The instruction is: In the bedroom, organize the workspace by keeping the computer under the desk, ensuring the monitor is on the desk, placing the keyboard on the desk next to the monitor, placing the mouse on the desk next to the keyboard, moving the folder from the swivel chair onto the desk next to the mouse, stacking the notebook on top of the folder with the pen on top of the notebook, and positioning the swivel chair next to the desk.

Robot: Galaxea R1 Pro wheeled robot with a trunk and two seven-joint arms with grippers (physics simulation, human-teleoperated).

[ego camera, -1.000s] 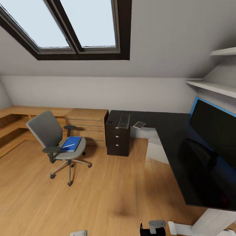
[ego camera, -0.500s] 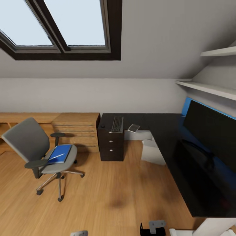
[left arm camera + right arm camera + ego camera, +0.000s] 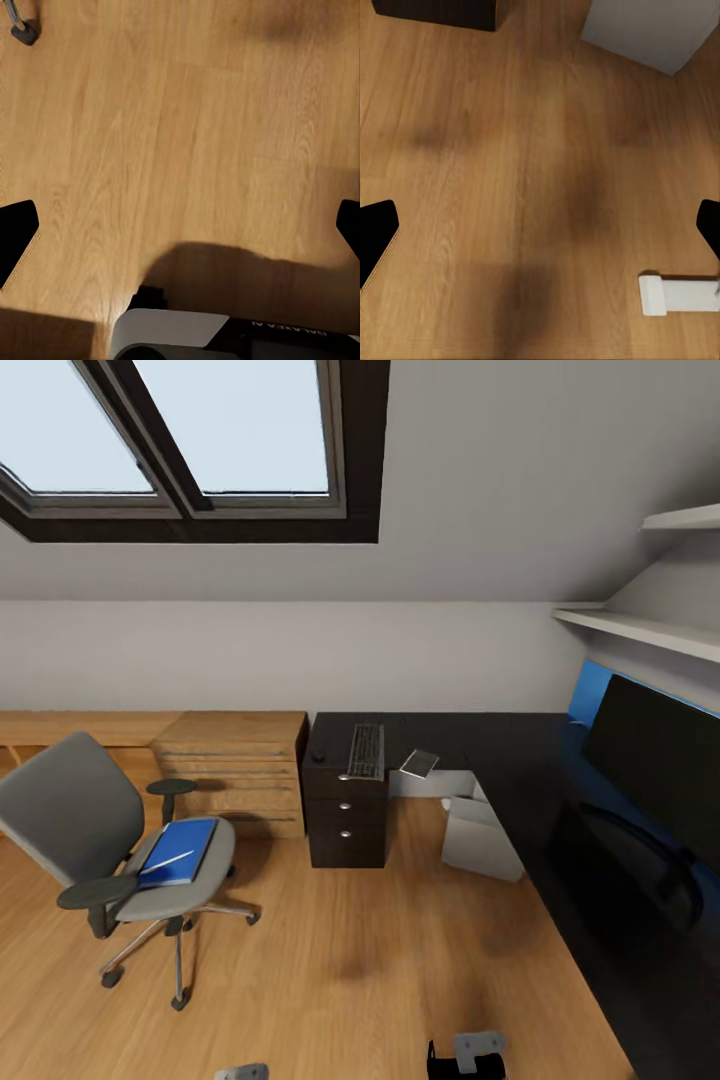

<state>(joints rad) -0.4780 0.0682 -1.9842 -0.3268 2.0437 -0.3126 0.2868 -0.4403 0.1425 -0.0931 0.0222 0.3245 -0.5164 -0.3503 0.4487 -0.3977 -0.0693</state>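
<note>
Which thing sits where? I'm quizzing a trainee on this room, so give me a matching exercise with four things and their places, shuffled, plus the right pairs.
Things:
1. folder
2. keyboard
3. computer
4. monitor

Places:
A. on the floor under the desk
B. on the chair seat, with the pen on it
C. on the desk's right wing, in front of the blue panel
D. on the desk above the drawers

Pairs: 1-B, 2-D, 3-A, 4-C
</note>
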